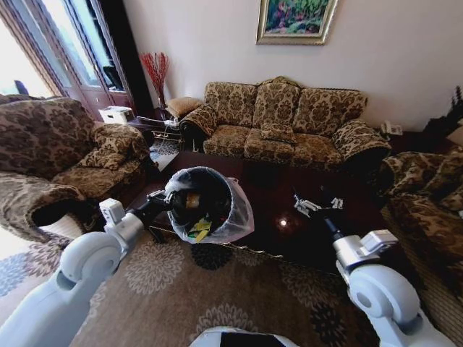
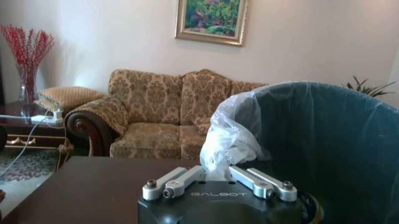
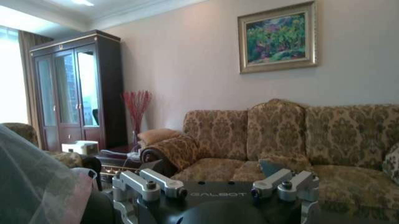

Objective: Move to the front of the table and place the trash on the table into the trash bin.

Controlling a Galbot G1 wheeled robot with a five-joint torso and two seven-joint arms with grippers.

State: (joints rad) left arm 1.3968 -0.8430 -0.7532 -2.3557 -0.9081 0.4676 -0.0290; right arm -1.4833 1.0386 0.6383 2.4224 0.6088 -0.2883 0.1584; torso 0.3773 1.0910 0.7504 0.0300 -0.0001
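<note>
Black bin point(image 1: 199, 204), lined with white plastic, hangs tilted above the table's point(image 1: 268, 195) nine o'clock edge, left gripper point(image 2: 217, 179) clamped on its rim. Cans and wrapper point(image 1: 200, 228) lie inside. Right gripper point(image 1: 316, 204) hovers open at three o'clock. Collecting looks finished; setting the bin down likely follows.

Glossy dark wood table point(image 1: 289, 210), bin point(image 1: 189, 184) (translucent plastic liner)

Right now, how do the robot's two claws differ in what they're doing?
The left gripper is shut on the rim of the trash bin, holding it up over the table; the right gripper is open and holds nothing. The left sits near the table's left end, the right over its middle. Both hover above the dark tabletop.
</note>
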